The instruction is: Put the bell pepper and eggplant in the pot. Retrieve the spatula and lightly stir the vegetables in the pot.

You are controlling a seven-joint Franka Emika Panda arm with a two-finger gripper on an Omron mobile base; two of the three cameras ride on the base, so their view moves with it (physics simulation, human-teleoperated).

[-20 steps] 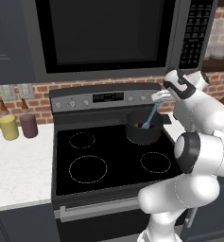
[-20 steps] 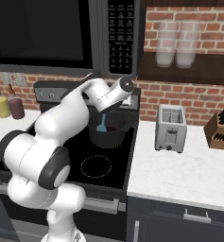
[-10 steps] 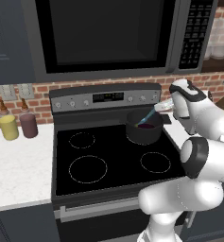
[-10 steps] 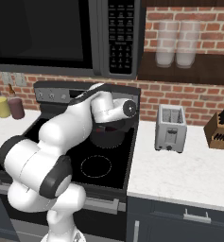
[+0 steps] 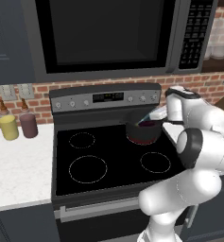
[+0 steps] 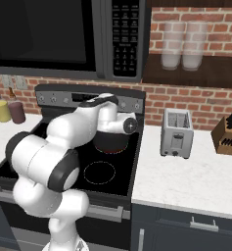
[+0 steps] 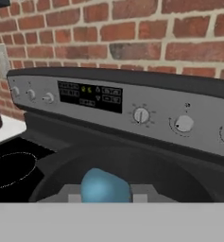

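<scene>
In the left base view, the arm has dipped slightly over the last second: the hand still sits at the pot's right rim. The spatula, upright before, now leans low, its pale handle slanting from the fingers down into the pot. This change suggests the stirring step is under way, so the vegetables are probably already inside. A purplish tint shows at the pot's mouth, perhaps the eggplant; the bell pepper cannot be made out.

In the right base view, the arm's bulk covers most of the pot, leaving only its lower wall and a red glow beneath it. It adds the toaster on the desk, which the left view lacks.

The hand view looks across the pot's dark rim toward the stove's control panel. A blue rounded piece, likely the spatula's handle end, sits between the fingers, which appear closed on it.
</scene>
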